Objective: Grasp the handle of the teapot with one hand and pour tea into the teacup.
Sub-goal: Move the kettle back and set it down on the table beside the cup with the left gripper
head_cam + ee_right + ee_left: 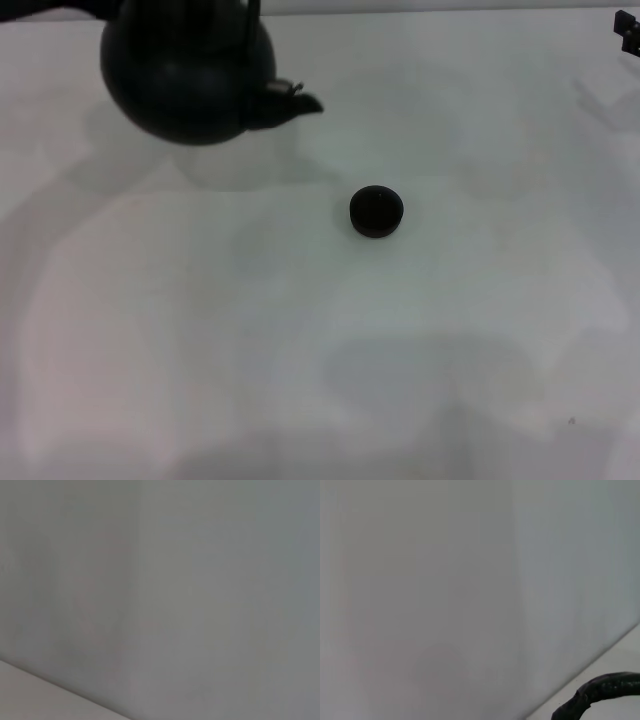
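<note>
The round matte-black teapot (188,75) is at the far left of the head view, its top cut off by the picture's edge. Its short spout (298,101) points right, toward the teacup. A faint shadow lies on the table beneath and beside the pot. Only one strand of the handle (251,18) shows above the body. In the left wrist view a curved, wrapped piece of the handle (600,692) shows close to the camera. The left gripper itself is out of view. The tiny dark teacup (376,211) stands alone on the table, right of and nearer than the spout. The right gripper (628,30) sits at the far right edge.
A plain white table (320,380) fills the head view, with soft shadows across it. The right wrist view shows only a pale wall and a strip of table.
</note>
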Tool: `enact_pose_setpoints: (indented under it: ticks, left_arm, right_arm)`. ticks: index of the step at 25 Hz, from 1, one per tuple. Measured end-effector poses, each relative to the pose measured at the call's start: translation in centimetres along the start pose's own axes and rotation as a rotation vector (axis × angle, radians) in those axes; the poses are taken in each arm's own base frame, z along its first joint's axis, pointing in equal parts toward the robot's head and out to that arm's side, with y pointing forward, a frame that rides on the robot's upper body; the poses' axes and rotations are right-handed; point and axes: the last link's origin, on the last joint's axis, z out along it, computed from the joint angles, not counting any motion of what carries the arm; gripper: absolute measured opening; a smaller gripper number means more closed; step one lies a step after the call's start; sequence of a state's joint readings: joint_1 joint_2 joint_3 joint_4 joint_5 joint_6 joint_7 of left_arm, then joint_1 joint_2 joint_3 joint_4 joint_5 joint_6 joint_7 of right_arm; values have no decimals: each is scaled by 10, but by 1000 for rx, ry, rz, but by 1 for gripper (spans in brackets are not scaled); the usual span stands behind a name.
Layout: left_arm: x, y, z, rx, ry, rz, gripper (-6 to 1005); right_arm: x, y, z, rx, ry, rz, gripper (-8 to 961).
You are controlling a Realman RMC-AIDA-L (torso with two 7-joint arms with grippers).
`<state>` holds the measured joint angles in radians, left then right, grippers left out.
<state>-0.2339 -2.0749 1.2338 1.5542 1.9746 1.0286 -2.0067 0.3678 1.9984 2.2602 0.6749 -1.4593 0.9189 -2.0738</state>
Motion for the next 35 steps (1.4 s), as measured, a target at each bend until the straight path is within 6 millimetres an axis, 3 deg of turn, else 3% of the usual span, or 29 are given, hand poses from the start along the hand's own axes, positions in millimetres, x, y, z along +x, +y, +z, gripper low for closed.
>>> enact_pose_setpoints:
  ticks: [13,22,35]
  left_arm:
    - [-65,-8,-8,-14,79,-85,106]
    - [-100,-9,-19,-14,173,-130,105]
    - [-143,-7,-27,36,145,-217,105]
  right_arm:
    - [2,-2,-2,-1,13,-11,846]
    - [2,1,0,-13,16,-12,846]
    - [3,10,4,-41,23,-3,845]
